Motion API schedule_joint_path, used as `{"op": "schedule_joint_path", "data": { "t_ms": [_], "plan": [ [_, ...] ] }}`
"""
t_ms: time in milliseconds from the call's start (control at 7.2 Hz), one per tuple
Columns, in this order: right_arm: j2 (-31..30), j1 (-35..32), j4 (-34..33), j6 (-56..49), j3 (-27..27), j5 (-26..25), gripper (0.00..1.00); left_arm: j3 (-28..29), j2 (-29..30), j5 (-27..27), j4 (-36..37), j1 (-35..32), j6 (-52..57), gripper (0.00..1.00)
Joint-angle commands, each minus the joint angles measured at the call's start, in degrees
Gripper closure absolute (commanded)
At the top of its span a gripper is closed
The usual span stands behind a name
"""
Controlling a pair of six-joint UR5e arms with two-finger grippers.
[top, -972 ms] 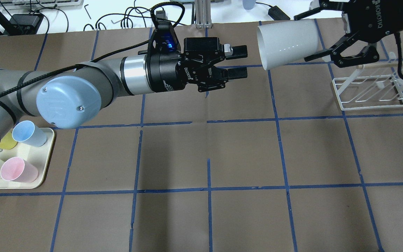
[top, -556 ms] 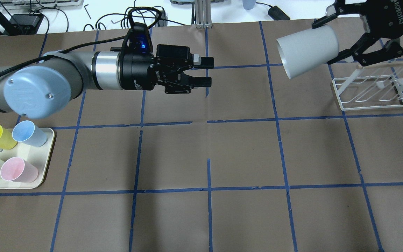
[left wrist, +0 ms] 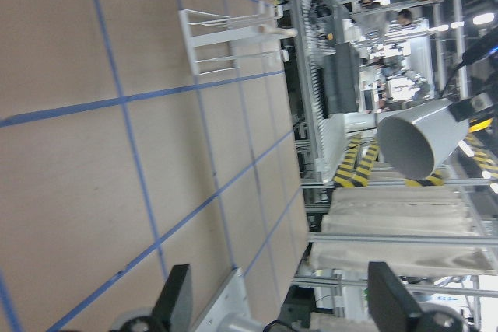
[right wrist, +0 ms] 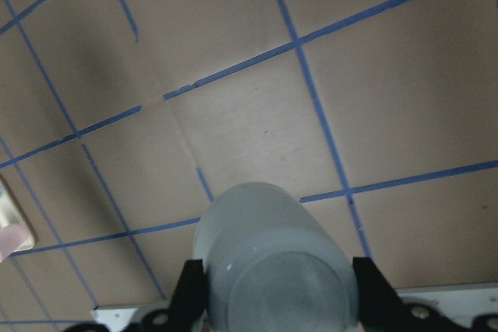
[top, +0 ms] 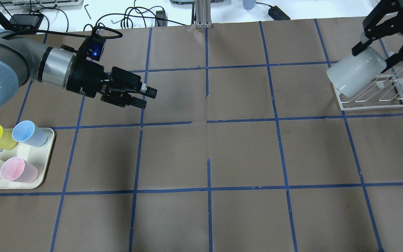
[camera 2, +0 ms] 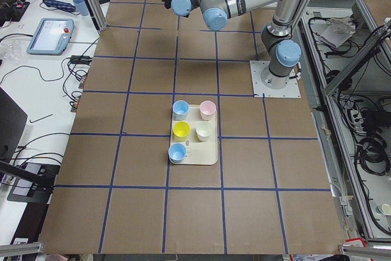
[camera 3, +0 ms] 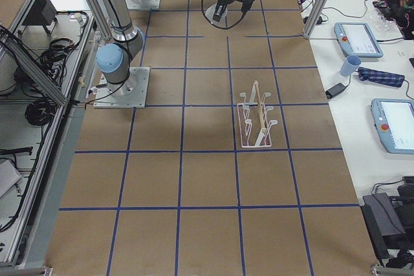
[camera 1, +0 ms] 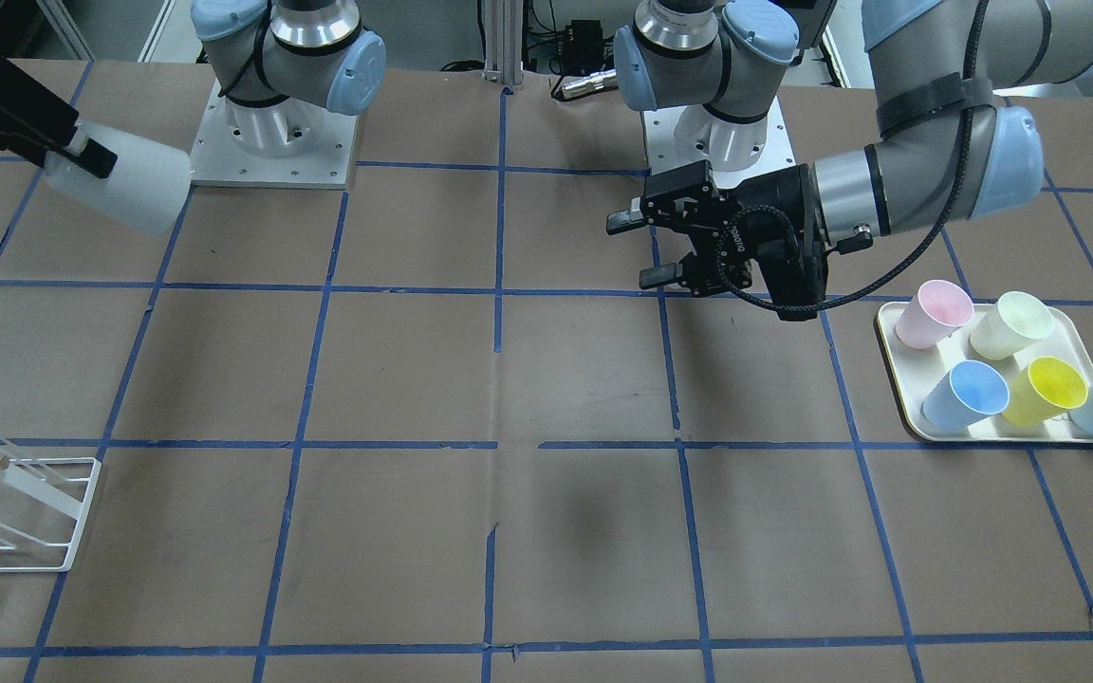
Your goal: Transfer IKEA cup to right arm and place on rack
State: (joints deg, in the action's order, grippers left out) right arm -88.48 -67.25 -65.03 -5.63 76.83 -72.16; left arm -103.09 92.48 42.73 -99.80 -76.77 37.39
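The grey IKEA cup [top: 357, 75] is held in the air, tilted, by my right gripper [top: 373, 56], which is shut on its base end. In the overhead view the cup overlaps the left end of the white wire rack [top: 373, 96]. In the front view the cup [camera 1: 124, 190] is well apart from the rack [camera 1: 20, 517]. The right wrist view shows the cup [right wrist: 272, 262] between the fingers. My left gripper [top: 148, 98] is open and empty over the table's left half. Its wrist view shows the cup [left wrist: 420, 141] far off.
A cream tray [top: 46, 164] at the left front holds yellow, blue, pink and pale green cups. It also shows in the front view [camera 1: 898, 398]. Cables and boxes lie beyond the table's far edge. Blue tape lines grid the brown table.
My right gripper has carried the cup right and down, toward the rack. My left gripper has drawn back to the left, still open and empty.
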Motion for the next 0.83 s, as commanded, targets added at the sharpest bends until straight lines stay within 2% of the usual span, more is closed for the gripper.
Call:
{"op": "schedule_joint_path", "data": {
  "t_ms": [0, 139, 278, 417, 694],
  "plan": [
    [1.46, -0.16, -10.93, -1.65, 0.69, -10.93, 0.57, 0.96, -0.02, 17.76, 9.67, 0.31, -3.98, 0.05],
    [2.51, -0.16, -16.48, -3.23, 1.13, -13.07, 0.61, 1.57, 0.59, 24.09, 14.67, -0.21, -8.61, 0.0],
    [3.39, -0.16, -20.54, -5.94, 2.44, -14.23, 0.67, 2.1, 0.43, 29.64, 18.46, -0.91, -13.44, 0.0],
    [4.79, -0.08, -24.23, -7.36, 4.37, -19.37, 0.73, 3.33, 0.16, 34.91, 18.93, -2.31, -14.1, 0.0],
    [5.07, 0.01, -33.7, -12.08, 9.63, -21.0, 0.75, 9.28, 2.0, 45.29, 18.15, -7.83, -23.63, 0.0]
  ]
}}
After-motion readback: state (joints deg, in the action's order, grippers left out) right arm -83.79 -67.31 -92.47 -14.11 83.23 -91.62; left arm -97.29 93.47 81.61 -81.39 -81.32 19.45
